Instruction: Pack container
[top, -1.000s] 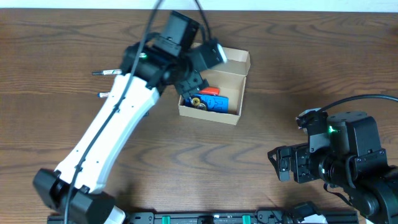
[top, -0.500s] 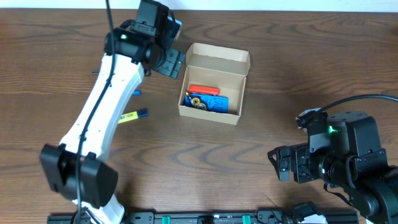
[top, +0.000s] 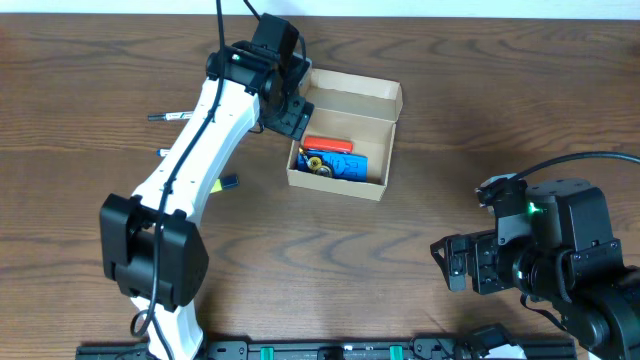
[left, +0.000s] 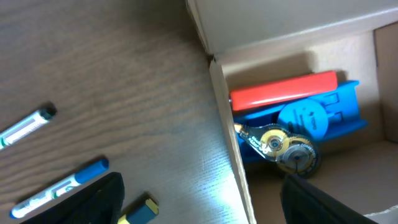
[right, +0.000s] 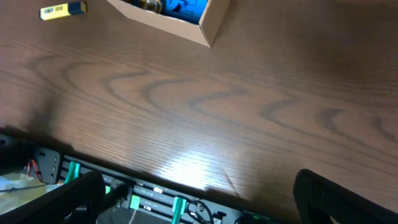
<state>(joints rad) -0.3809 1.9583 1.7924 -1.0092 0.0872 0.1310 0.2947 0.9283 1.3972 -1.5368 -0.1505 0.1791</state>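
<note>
The container sits open on the table (partly filled); it is thin cardboard, likely light and easily dented, best taken by a side wall. The left gripper hangs spread and empty over its left wall; the right gripper, also spread, is well apart.

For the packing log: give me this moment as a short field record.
container: cardboard box, open
inside: red block, blue case, clear tape roller
outside, on table: black-capped marker, blue-capped marker, yellow-and-blue marker
left gripper: open, empty, over the box wall nearest the markers
right gripper: open, empty, away from box
</note>
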